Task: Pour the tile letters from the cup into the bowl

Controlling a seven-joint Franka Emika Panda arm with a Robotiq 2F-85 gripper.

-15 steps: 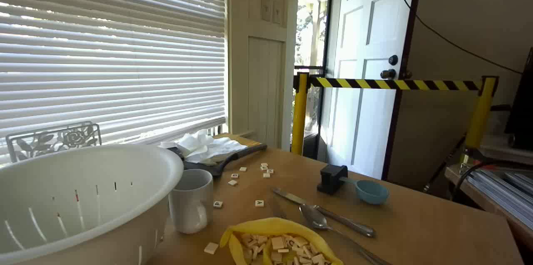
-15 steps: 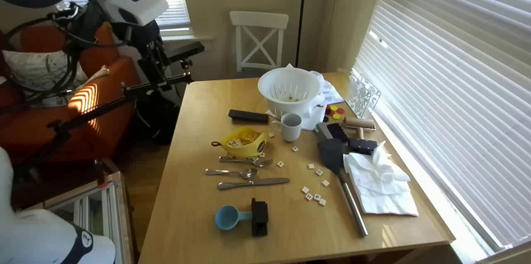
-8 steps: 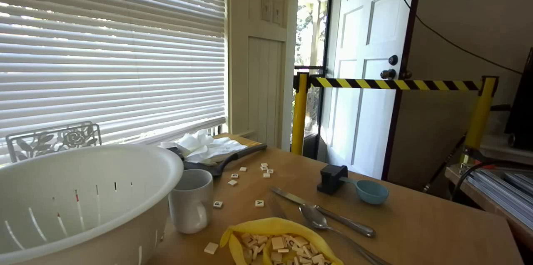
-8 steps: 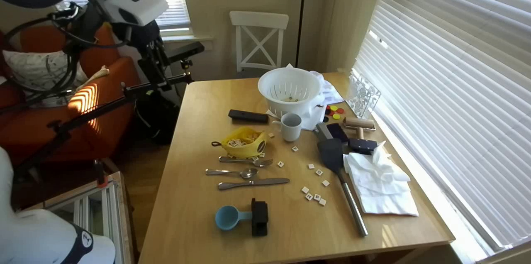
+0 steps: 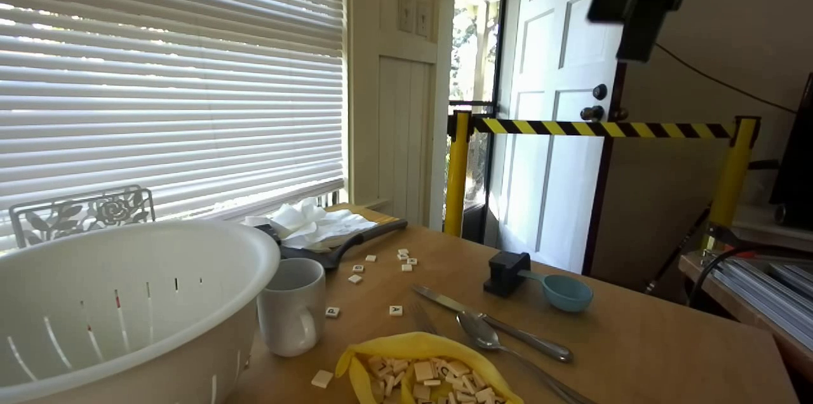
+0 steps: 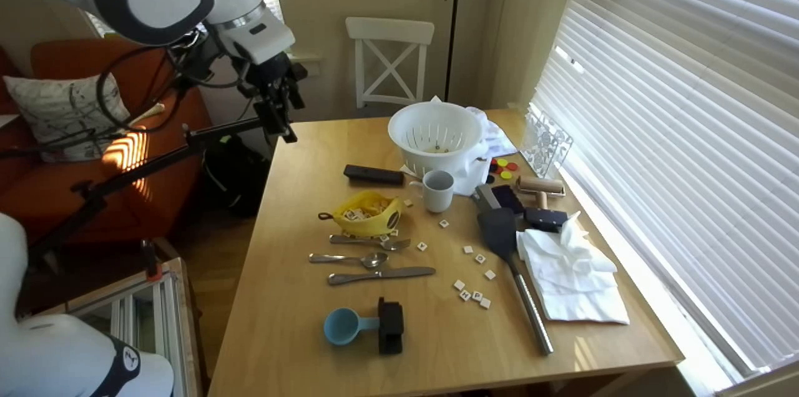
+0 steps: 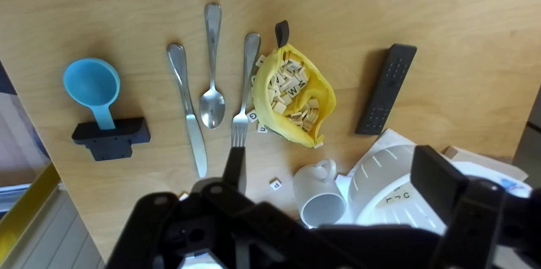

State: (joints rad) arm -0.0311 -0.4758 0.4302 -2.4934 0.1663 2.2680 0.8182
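Your gripper [image 7: 329, 151] hangs high, well apart from everything on the table [image 7: 460, 61], its jaws spread wide with nothing between them. Farther out, the cup [image 7: 312, 184] stands upright and ungripped, just beside the bowl [image 6: 437, 125]; the cup's floor is hard to make out, so you can't tell what it holds. A few letter tiles [image 7: 397, 196] show inside the bowl, others lie loose on the table, and many sit heaped in the yellow pouch [image 7: 325, 93]. I judge the step in hand to be the approach to the cup. Next, come down without nudging the bowl, grip the cup's body, raise it above the bowl's rim, then tip.
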